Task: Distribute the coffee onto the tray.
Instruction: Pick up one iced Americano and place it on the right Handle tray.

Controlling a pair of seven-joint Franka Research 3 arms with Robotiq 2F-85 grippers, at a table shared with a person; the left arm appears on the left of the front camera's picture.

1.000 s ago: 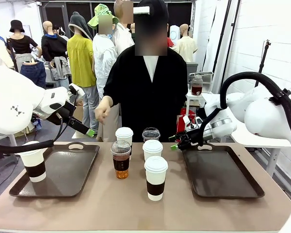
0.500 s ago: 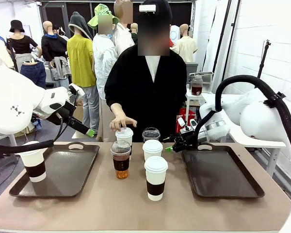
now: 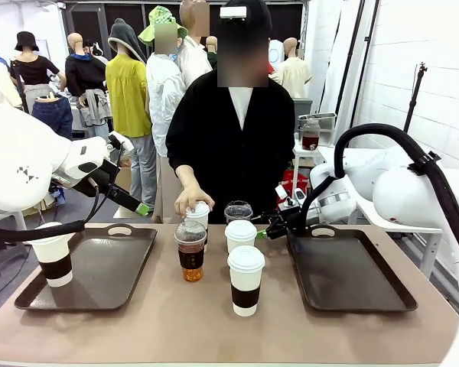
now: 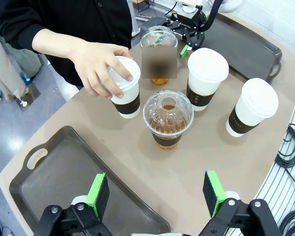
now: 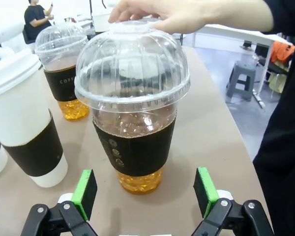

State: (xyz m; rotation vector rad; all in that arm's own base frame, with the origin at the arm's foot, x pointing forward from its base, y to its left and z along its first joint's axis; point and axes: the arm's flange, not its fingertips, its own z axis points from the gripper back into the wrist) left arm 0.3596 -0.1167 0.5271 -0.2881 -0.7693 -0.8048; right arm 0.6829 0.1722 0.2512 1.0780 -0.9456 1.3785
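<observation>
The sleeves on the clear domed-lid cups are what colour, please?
Dark brown, almost black; the sleeve shows best in the right wrist view.

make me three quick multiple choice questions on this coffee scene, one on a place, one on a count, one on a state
1. Where does the person's hand rest?
A. on the right tray
B. on the lid of a white paper cup
C. on a clear cup

2. How many cups stand on the left tray?
A. one
B. none
C. three

3. How is the right gripper?
A. shut on a white cup
B. shut on nothing
C. open, facing a clear domed cup

Answers:
1 B: the hand closes over that cup's lid in the left wrist view.
2 A: a single white sleeved cup stands at the tray's left end.
3 C: its green pads stand wide apart, with the domed cup just ahead of them.
</observation>
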